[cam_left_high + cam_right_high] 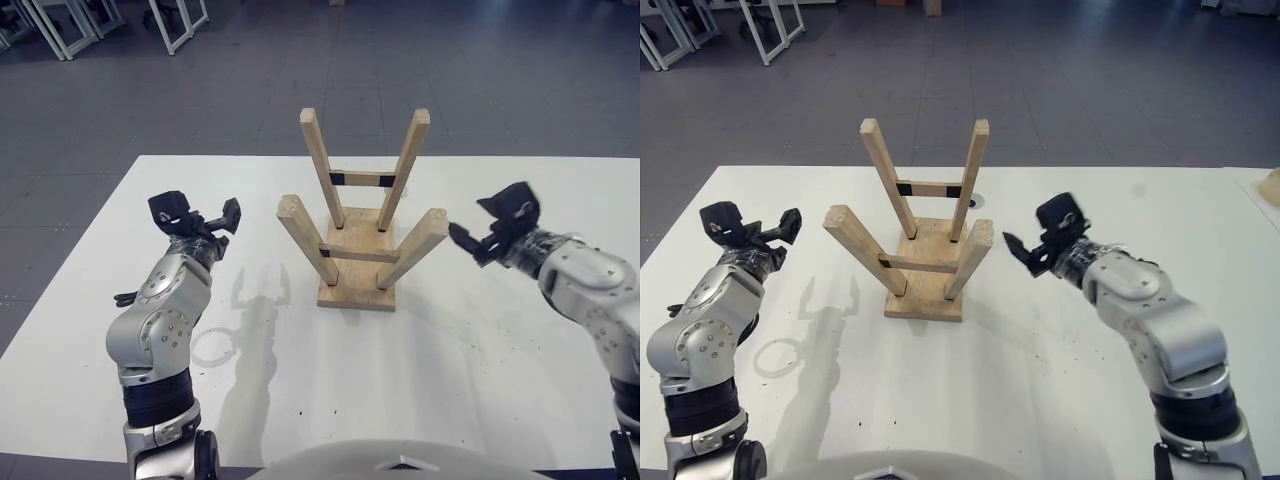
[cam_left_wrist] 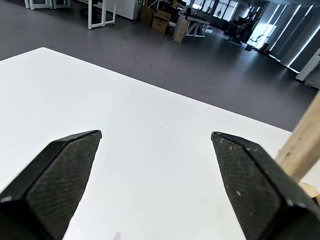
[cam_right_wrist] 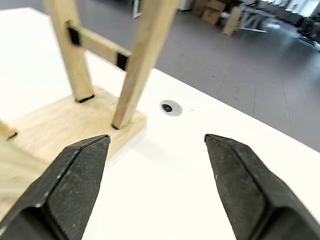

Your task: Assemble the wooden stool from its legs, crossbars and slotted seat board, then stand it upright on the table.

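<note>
While the stool (image 1: 357, 240) is sitting upside down mid-table, seat board (image 1: 345, 292) lying flat on the table (image 1: 480, 380) and all four legs pointing up, it's looking assembled: far crossbar (image 1: 363, 179) and near crossbar (image 1: 358, 254) are each bridging a leg pair. Inverted makes sense, since the board is giving a stable base for seating legs into slots.

Left gripper (image 1: 203, 212) is hovering to the stool's left, fingers spread wide, gripping nothing, apart from the nearest leg (image 1: 305, 238). Right gripper (image 1: 487, 222) is mirroring it on the right, jaws gaping and empty, near the front-right leg (image 1: 412, 248) but not touching.

My read: the arms are flanking the stool for a two-sided grab. Step left: flipping it onto its legs.

Risk: the legs are splaying outward, so a one-sided pinch could end up tipping it or working a joint loose.
</note>
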`<state>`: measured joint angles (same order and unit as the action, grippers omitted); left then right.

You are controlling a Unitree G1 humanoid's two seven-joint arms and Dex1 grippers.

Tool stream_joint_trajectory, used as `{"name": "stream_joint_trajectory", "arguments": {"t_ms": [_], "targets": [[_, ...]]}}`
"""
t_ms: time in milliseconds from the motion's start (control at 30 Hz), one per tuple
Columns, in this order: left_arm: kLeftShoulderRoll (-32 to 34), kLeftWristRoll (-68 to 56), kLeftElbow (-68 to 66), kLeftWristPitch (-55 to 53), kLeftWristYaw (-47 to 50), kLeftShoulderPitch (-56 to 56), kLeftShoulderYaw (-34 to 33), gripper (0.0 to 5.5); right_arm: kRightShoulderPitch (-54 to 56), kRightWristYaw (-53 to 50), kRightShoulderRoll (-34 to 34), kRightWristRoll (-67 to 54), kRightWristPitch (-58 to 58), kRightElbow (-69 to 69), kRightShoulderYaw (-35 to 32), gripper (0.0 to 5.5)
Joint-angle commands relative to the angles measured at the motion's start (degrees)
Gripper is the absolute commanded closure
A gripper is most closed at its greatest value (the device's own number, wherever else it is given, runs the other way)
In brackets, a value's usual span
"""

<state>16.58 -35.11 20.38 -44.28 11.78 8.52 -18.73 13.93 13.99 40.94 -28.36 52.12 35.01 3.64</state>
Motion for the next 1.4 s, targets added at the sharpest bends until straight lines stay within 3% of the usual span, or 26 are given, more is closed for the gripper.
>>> {"name": "stream_joint_trajectory", "arguments": {"t_ms": [33, 133, 200, 233, 333, 400, 467, 600, 733, 833, 967, 1167, 1267, 1400], "targets": [[0.5, 3.65, -2.46, 2.02, -0.75, -3.55, -1.74, 1.4, 5.26, 1.54, -5.23, -0.34, 1.87, 3.6, 7.26, 2.03], [1.35, 5.5, -4.9, 3.81, -1.57, -4.9, -4.18, 1.4, 16.56, 0.4, -17.25, -7.02, 6.72, 6.42, 9.44, 2.03], [3.28, 6.57, -7.71, 5.1, -2.51, -3.58, -6.51, 1.4, 23.7, -3.25, -27.35, -13.01, 9.29, 6.2, 6.59, 2.03], [4.68, 6.91, -9.22, 5.85, -3.38, -2.43, -7.71, 1.4, 24.61, -4.3, -28.43, -13.38, 10.11, 5.78, 5.35, 2.03], [8.39, 7.54, -12.01, 7.82, -6.46, 0.0, -10.13, 1.4, 19.72, -3.65, -21.09, -9.39, 11.02, 5.7, 3.87, 2.03], [10.56, 5.65, -11.72, 8.62, -10.81, 0.46, -11.53, 1.4, 15.28, -0.43, -18.56, -13.19, 12.24, 6.55, -0.26, 2.03], [14.19, -3.9, -6.97, 4.87, -22.18, -0.65, -13.08, 1.4, 8.49, 9.23, -10.83, -19.08, 12.93, 6.03, -7.19, 2.03], [25.37, -21.22, 1.61, -6.0, -42.08, -7.94, -18.9, 1.4, -0.14, 25.52, 5.74, -16.4, 7.14, -0.97, -13.92, 2.03], [37.25, -35.14, 4.87, -16.88, -56.82, -13.86, -26.22, 0.92, -3.61, 28.64, 9.31, -11.65, 1.22, -6.28, -15.32, 2.07], [41.39, -44.57, 6.19, -20.25, -60.1, -12.78, -27.96, 0.51, -3.99, 28.79, 8.7, -9.63, -1.36, -8.07, -14.18, 2.07], [39.11, -48.58, 14.01, -17.98, -54.63, -9.07, -15.88, 0.23, -2.35, 28.23, 7.45, -7.89, -3.19, -10.0, -12.33, 2.07], [33.92, -32.65, 16.3, -12.35, -44.27, -5.45, 1.74, 0.23, 2.06, 28.89, 6.78, -7.51, -4.06, -11.8, -10.85, 2.07], [31.45, -29.11, 15.43, -10.0, -42.32, -3.33, 4.45, 0.23, 1.94, 28.79, 6.57, -7.52, -4.04, -11.54, -10.8, 2.07], [29.94, -32.15, 14.78, -9.07, -45.18, -0.65, 5.1, 0.82, 1.5, 29.52, 6.7, -6.2, -5.9, -13.08, -10.47, 2.07]]}}
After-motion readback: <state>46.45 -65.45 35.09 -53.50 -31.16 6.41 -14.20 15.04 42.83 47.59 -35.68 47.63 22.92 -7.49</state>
